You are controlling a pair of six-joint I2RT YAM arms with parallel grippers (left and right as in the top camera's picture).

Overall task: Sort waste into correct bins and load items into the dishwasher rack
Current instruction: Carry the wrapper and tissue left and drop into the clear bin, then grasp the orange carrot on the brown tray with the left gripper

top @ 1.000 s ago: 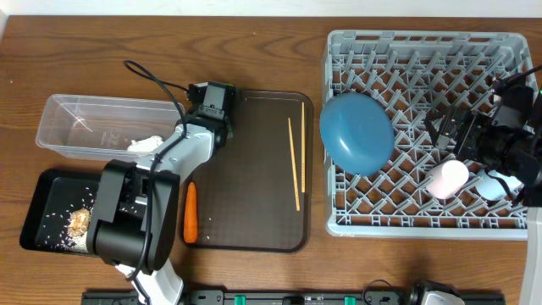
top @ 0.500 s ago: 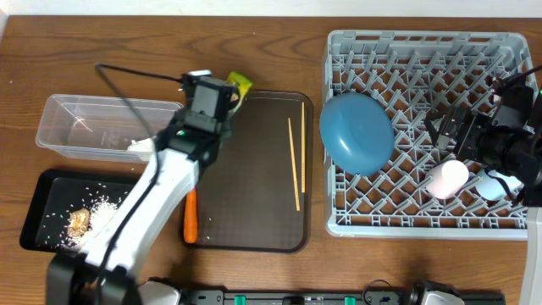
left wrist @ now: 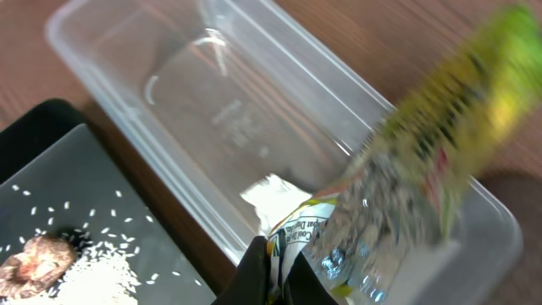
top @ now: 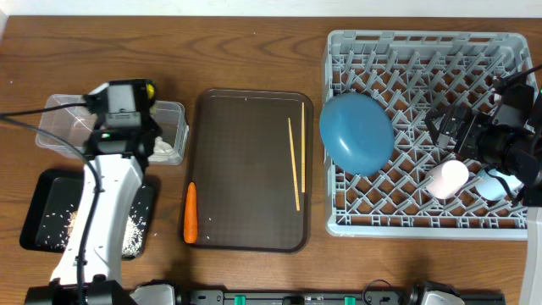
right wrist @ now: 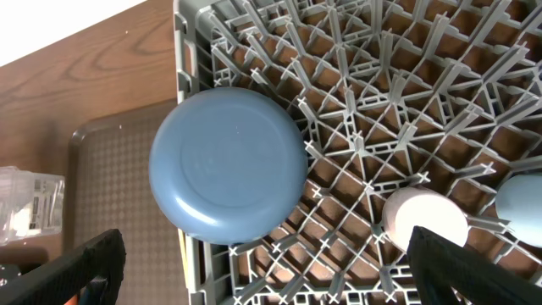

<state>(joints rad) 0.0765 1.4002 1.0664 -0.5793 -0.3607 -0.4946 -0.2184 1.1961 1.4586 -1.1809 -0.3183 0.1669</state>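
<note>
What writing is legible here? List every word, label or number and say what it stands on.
On the snack wrapper: dark print along its lower edge and yellow-green face, too blurred to read.
On the clear tub: a faint embossed mark in its floor, unreadable.
Nothing else shows any text.

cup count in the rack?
2. A pink cup in the dishwasher rack, front right; a light-blue cup beside it, nearer the right wall. The right arm may hide others.

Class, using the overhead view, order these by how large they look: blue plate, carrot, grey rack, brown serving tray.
1. grey rack
2. brown serving tray
3. blue plate
4. carrot
The gaps are plain, so there are no ties.
</note>
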